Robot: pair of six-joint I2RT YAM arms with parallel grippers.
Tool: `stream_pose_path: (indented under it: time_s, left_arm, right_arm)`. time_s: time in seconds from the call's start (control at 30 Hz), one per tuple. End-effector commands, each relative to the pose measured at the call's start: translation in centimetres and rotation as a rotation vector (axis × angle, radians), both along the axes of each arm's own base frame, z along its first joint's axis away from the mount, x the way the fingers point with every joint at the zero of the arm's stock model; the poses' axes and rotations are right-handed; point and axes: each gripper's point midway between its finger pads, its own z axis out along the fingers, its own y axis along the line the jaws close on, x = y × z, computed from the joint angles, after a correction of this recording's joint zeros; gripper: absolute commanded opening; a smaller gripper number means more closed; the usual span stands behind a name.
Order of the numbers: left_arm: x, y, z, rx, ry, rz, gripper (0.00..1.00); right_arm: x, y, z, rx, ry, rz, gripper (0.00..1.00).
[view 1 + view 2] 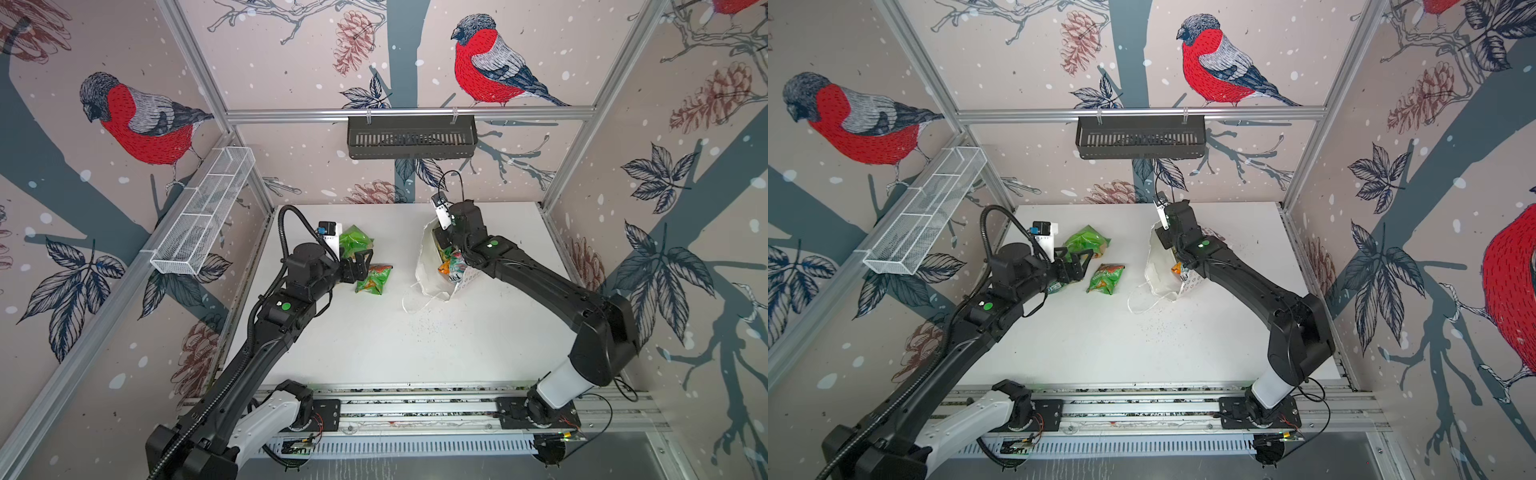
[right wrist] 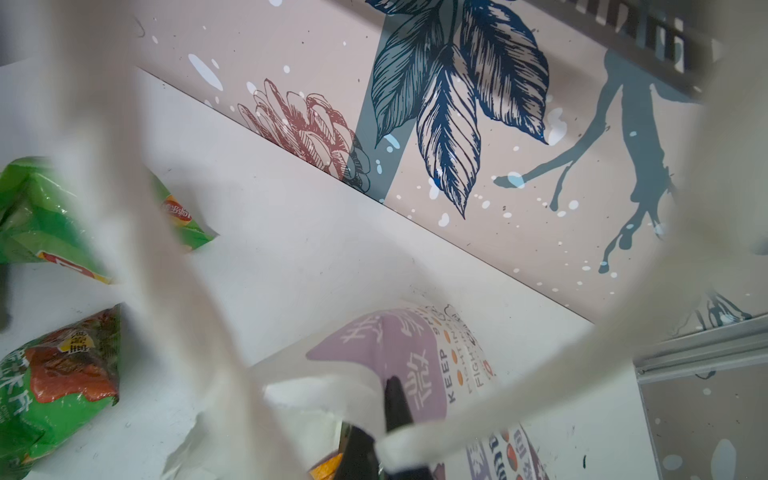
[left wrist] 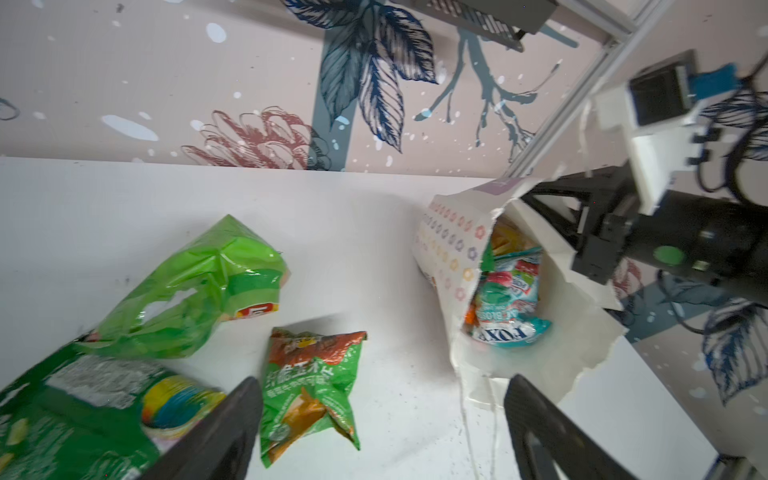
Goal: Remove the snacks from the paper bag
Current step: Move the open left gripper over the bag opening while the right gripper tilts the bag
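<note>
- The left jaws stand wide open and empty, well above the worktop [image 1: 415, 353].
- Three snacks lie beside them: a bright green packet [image 1: 355, 241] towards the back, a green-and-orange packet [image 1: 374, 279] just in front of it, and a third green packet [image 3: 83, 415] partly under the left arm [image 1: 253, 365].
- The paper bag [image 1: 428, 266] sits right of centre, mouth open towards the left arm, with a teal packet [image 3: 507, 299] and an orange packet [image 1: 444, 266] inside.
- The right jaws are closed, apparently on the bag's upper rim; a blurred cord handle [image 2: 540, 376] obscures the contact.

Cord handles [image 2: 519, 397] blurred, what looks like a green packet [image 3: 83, 415] cropped by edge
</note>
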Motion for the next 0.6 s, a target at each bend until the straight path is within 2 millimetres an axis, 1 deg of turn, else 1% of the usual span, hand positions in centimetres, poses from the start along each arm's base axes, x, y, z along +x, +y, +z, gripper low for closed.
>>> stream_pose_path:
  time_s: [0.0,0.03,0.07,0.17,0.3,0.47,0.57]
  left_arm:
    - [-0.5,-1.7,1.5,-0.076,-0.053,-0.004,0.91]
    - [-0.8,-2.6,1.2,-0.090,-0.047,-0.021,0.91]
    - [-1.1,-3.8,0.8,-0.099,-0.038,-0.053,0.91]
    - [-2.0,-7.0,-1.0,-0.093,0.001,-0.117,0.91]
    - [-2.8,-10.6,-2.2,-0.096,0.013,-0.196,0.93]
    - [-3.3,-13.7,-3.1,-0.131,0.025,-0.276,0.95]
    - [-3.3,-14.9,-4.0,-0.126,0.044,-0.299,0.95]
  right_arm:
    - [-0.4,-0.4,-1.0,-0.013,0.035,-0.034,0.00]
    - [-0.5,-0.5,-1.1,-0.007,0.042,-0.045,0.00]
    - [-0.5,-0.6,-1.1,0.000,0.045,-0.049,0.00]
    - [-0.6,-0.5,-1.1,0.037,0.056,-0.060,0.00]
    - [-1.1,0.3,-1.1,0.101,0.083,-0.030,0.00]
    - [-2.0,1.6,-1.2,0.179,0.128,0.027,0.00]
    - [-2.2,1.7,-1.1,0.212,0.135,0.036,0.00]
